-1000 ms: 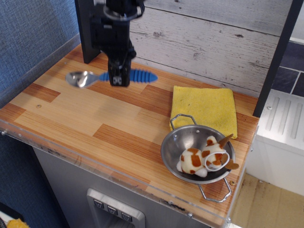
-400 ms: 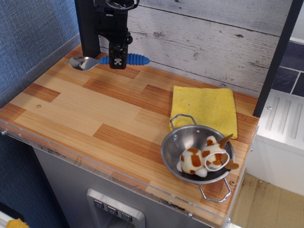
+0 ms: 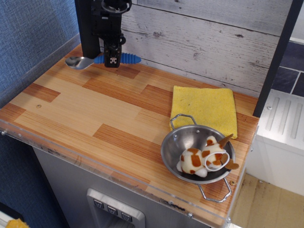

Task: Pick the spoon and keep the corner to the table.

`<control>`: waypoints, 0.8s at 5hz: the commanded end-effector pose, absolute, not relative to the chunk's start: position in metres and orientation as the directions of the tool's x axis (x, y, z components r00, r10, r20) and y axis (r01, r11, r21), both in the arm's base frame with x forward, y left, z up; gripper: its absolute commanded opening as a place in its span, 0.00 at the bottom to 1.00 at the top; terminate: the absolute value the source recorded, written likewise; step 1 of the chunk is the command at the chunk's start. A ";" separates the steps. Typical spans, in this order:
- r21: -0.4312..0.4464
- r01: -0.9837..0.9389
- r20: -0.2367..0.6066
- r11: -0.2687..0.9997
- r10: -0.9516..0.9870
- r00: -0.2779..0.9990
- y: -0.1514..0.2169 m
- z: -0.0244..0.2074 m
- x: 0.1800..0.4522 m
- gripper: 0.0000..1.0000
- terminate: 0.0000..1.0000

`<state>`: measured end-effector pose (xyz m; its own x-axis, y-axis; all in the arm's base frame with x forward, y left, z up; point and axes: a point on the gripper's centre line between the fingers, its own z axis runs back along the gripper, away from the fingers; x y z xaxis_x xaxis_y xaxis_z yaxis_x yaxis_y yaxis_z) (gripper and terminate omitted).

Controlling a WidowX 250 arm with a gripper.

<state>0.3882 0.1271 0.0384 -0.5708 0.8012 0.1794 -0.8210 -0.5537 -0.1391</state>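
Gripper (image 3: pixel 112 60) clamped on spoon (image 3: pixel 102 60) mid-handle at the back-left corner of table (image 3: pixel 95 118), spoon lying level along the back wall, silver bowl pointing left, ribbed blue handle right.

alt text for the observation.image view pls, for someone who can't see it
A black robot pincer grips a blue-handled spoon at the back left corner of a wooden table. A yellow cloth and a metal colander holding a brown-and-white toy sit at the right.
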 end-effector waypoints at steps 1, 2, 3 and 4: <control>-0.149 -0.820 0.207 -0.553 0.793 -0.573 0.134 0.033 0.389 0.00 0.00; -0.133 -0.823 0.211 -0.552 0.795 -0.568 0.132 0.026 0.387 0.00 0.00; -0.117 -0.820 0.213 -0.560 0.793 -0.571 0.131 0.026 0.387 0.00 0.00; -0.107 -0.816 0.220 -0.568 0.787 -0.577 0.130 0.029 0.388 1.00 0.00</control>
<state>0.3836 0.1291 0.0130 -0.5725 0.7850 0.2366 -0.8148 -0.5768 -0.0580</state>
